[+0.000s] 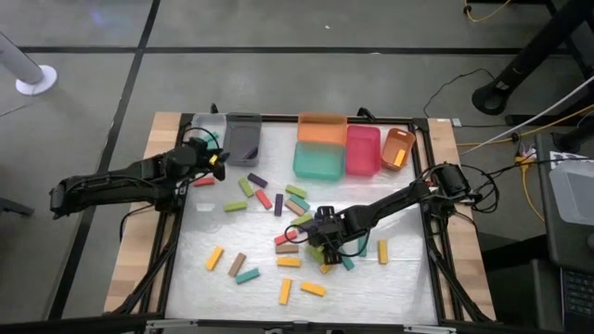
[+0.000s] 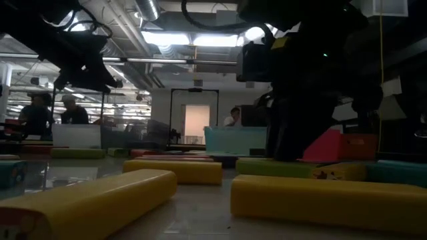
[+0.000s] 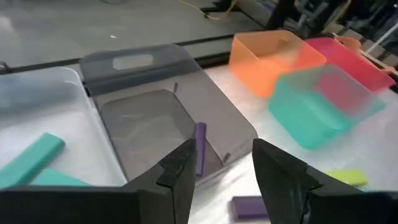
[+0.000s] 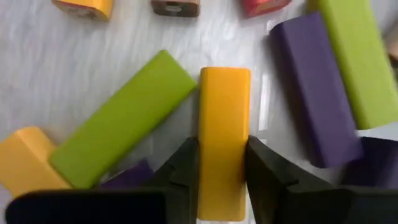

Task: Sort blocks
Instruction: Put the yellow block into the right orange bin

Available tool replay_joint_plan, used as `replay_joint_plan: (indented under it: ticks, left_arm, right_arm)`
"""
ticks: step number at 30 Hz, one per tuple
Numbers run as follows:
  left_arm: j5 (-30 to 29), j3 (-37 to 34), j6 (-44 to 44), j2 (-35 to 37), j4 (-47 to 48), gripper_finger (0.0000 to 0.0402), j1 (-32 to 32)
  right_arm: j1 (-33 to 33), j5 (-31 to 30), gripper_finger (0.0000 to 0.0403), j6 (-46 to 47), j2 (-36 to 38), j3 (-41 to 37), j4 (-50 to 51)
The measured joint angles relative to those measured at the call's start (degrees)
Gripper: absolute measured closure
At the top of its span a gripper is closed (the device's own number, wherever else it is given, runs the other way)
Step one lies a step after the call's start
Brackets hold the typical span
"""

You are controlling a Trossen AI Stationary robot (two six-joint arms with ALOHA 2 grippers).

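White table surface (image 1: 390, 278), framed in wood, carries the blocks (image 1: 278, 199) scattered across its centre, with a grey bin (image 1: 243, 139), an orange bin (image 1: 321, 127), a teal bin (image 1: 318, 161), a pink bin (image 1: 363, 150) and a small orange bin (image 1: 397, 148) along the far edge. Right gripper (image 4: 221, 163) is down in the central cluster, its fingers pinching a yellow block (image 4: 224, 124) that lies between a green block (image 4: 124, 118) and a purple block (image 4: 311, 87). Left gripper (image 3: 221, 165) hovers at the near edge of the grey bin, fingers spread and holding nothing, with one purple block (image 3: 200, 148) lying inside that bin.
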State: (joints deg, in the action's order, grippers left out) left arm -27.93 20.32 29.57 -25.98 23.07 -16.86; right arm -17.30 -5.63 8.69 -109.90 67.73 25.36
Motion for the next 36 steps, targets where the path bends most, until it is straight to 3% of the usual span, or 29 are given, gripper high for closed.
replay_joint_plan:
  ticks: [5,9,16,19,27,36]
  left_arm:
    - [1.84,0.0,0.15,-0.02,0.04,0.0259,0.0]
    - [5.26,0.0,0.02,-0.04,0.29,0.0259,0.0]
    - [20.2,0.0,-3.37,-0.04,0.35,0.0259,0.04]
    - [23.94,0.0,-3.46,-0.04,0.35,0.0259,1.03]
    - [24.35,0.0,-2.86,-0.14,0.16,0.0259,6.05]
    - [24.34,0.0,-3.34,-6.52,-7.94,0.0259,11.76]
  right_arm:
    - [0.45,-0.85,0.0311,-0.48,3.41,0.03,3.09]
    - [1.84,-1.98,0.0311,-0.62,6.4,2.18,12.27]
    - [6.96,-11.21,0.0296,-2.78,10.34,8.88,31.89]
    - [9.95,-15.07,0.0303,-3.12,11.8,10.75,39.16]
    - [20.1,-20.07,0.0299,-2.85,15.49,10.72,51.02]
    - [36.66,-22.68,0.0298,-4.64,23.95,0.34,50.26]
